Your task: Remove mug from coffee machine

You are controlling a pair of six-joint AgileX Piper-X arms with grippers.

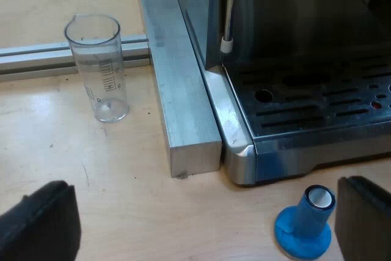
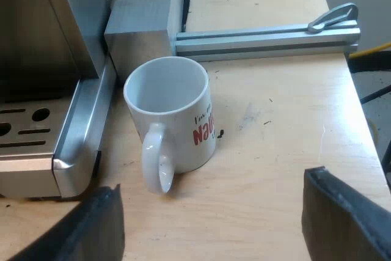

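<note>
In the left wrist view, my left gripper [image 1: 201,224] hung near a blue tamper [image 1: 305,221] at the shiny metal espresso machine [image 1: 305,90], fingers wide apart and empty. In the right wrist view, the white mug with red letters [image 2: 183,132] stood on the wooden table [image 2: 269,151] just beside the machine, mouth up, its tall way up and down, handle toward my right gripper [image 2: 214,224], whose spread fingers held nothing. The mug looked out already; next, back away without bumping it.

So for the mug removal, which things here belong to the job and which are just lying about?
Job: white mug, standing on the table beside the espresso machine; right gripper, open near it.
Lying about: measuring glass; blue tamper; aluminium block beside the machine.
</note>
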